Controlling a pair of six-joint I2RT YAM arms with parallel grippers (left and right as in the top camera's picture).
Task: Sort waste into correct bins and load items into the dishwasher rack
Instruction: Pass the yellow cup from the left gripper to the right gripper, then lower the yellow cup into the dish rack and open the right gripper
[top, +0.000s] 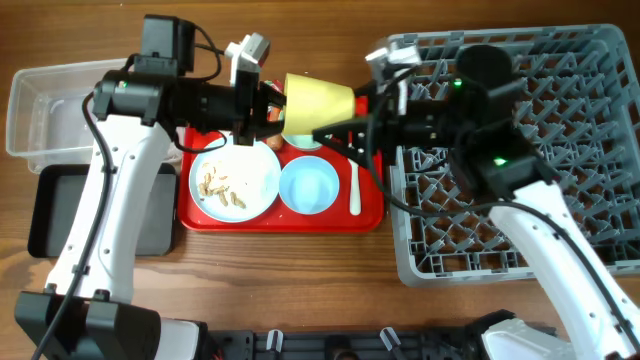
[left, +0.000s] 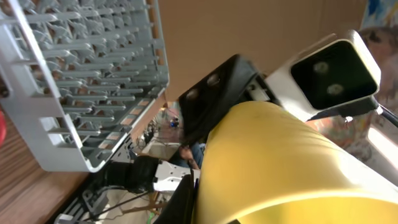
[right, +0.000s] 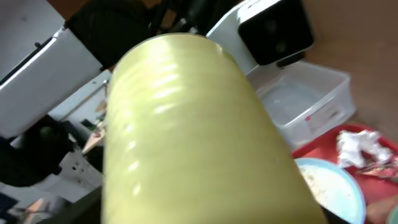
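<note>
The yellow cup (top: 320, 100) hangs on its side in the air above the back of the red tray, between my two grippers. My left gripper (top: 272, 100) is shut on its wide rim end; a black finger lies against the cup (left: 292, 162) in the left wrist view. My right gripper (top: 345, 118) reaches around the narrow end, and the cup (right: 186, 124) fills its wrist view, hiding the fingers. On the tray lie the white plate (top: 235, 180) with beige scraps, a mint-blue bowl (top: 308, 187) and the white spoon (top: 355, 185). A crumpled tissue (right: 357, 146) shows beside the plate.
The red tray (top: 200, 215) sits mid-table. The grey dishwasher rack (top: 560, 150) stands at the right, also in the left wrist view (left: 81, 81). The clear tub (top: 50, 110) and black tray (top: 50, 210) stand at the left. A second bowl (top: 300, 140) sits under the cup.
</note>
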